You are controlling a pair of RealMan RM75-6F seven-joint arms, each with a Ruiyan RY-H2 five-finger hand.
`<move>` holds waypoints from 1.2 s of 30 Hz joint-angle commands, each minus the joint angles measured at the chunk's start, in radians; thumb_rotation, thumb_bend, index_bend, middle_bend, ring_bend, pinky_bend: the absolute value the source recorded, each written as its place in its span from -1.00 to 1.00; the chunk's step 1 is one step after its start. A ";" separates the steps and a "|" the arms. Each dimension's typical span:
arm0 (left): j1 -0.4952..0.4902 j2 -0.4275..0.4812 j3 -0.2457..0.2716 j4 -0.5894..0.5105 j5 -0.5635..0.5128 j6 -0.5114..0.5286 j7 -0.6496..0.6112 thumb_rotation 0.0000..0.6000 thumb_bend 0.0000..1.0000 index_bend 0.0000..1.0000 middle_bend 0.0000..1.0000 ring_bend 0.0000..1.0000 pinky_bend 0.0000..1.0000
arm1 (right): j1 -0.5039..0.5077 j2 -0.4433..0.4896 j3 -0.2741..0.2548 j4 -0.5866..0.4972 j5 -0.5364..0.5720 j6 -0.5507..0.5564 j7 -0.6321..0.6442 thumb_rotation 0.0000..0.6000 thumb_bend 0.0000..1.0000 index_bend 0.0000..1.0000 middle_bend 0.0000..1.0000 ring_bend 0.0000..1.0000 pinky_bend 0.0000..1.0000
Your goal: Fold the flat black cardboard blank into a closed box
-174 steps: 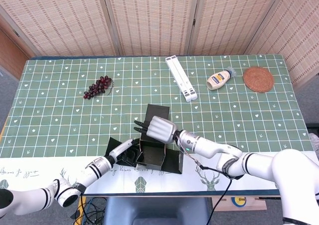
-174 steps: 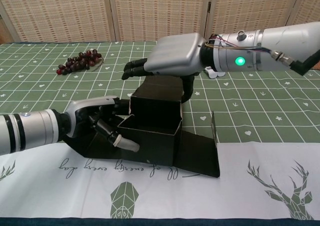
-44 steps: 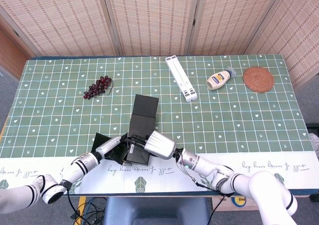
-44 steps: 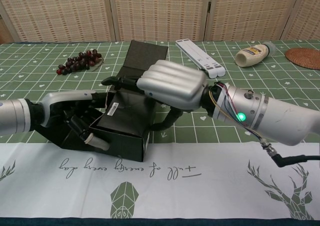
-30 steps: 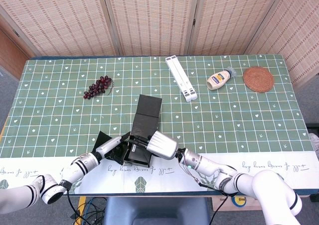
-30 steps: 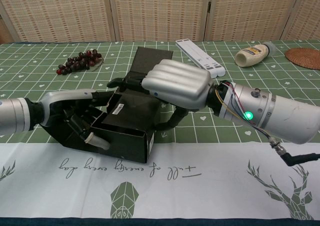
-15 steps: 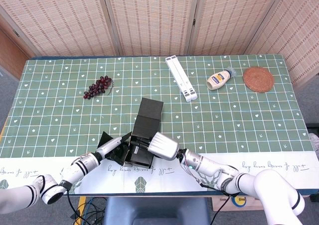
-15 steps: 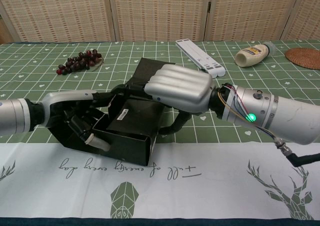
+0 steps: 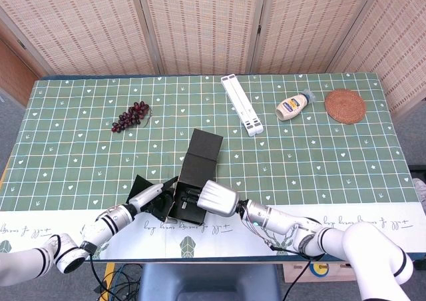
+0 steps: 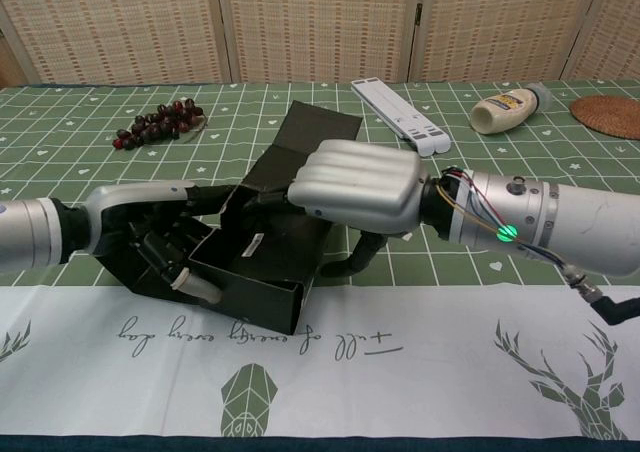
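Observation:
The black cardboard box (image 9: pixel 192 184) stands partly folded near the table's front edge, its top open and its lid flap (image 9: pixel 206 146) lying back toward the far side. In the chest view the box (image 10: pixel 262 264) shows its hollow inside, and the lid flap (image 10: pixel 318 138) slopes away behind it. My left hand (image 10: pixel 160 242) grips the box's left wall, fingers curled over its edge. My right hand (image 10: pixel 362 187) lies over the box's right wall with its thumb hooked underneath. From the head view the left hand (image 9: pixel 150 197) and the right hand (image 9: pixel 217 198) flank the box.
A bunch of grapes (image 9: pixel 131 116) lies at the far left. A white folded stand (image 9: pixel 241 104), a mayonnaise bottle (image 9: pixel 293 106) and a woven coaster (image 9: pixel 345 106) lie at the far right. A white printed runner (image 10: pixel 400 367) covers the front edge.
The box has turned so its lid flap now points further right, and its open inside shows more. My right hand has slid toward the right wall; my left hand has kept its hold.

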State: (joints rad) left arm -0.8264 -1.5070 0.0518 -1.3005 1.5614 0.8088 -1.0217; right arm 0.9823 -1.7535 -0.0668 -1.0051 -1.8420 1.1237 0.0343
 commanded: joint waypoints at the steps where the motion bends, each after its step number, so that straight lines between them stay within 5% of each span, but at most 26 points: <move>1: 0.000 0.000 -0.001 -0.001 -0.001 0.001 0.000 1.00 -0.94 -1.00 -0.90 -0.05 0.39 | 0.009 0.013 -0.006 -0.015 -0.007 -0.013 -0.006 1.00 -0.47 -0.52 -0.37 0.44 0.84; 14: 0.003 -0.007 -0.004 -0.002 -0.004 0.004 0.003 1.00 -0.94 -0.98 -0.89 -0.05 0.39 | 0.030 0.045 -0.011 -0.063 -0.010 -0.058 -0.031 1.00 -0.46 -0.52 -0.37 0.44 0.84; 26: 0.011 -0.025 -0.021 0.004 -0.038 -0.006 0.009 1.00 -0.94 -0.58 -0.51 0.01 0.39 | 0.024 0.048 -0.003 -0.072 -0.004 -0.047 -0.034 1.00 -0.46 -0.52 -0.38 0.44 0.84; 36: 0.015 -0.025 -0.026 -0.001 -0.038 -0.007 0.013 1.00 -0.94 -0.59 -0.51 0.01 0.39 | 0.050 0.068 -0.010 -0.102 -0.008 -0.101 -0.046 1.00 -0.45 -0.51 -0.36 0.44 0.84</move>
State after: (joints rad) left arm -0.8117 -1.5325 0.0256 -1.3010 1.5232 0.8020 -1.0084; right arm 1.0275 -1.6908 -0.0749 -1.0997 -1.8493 1.0307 -0.0100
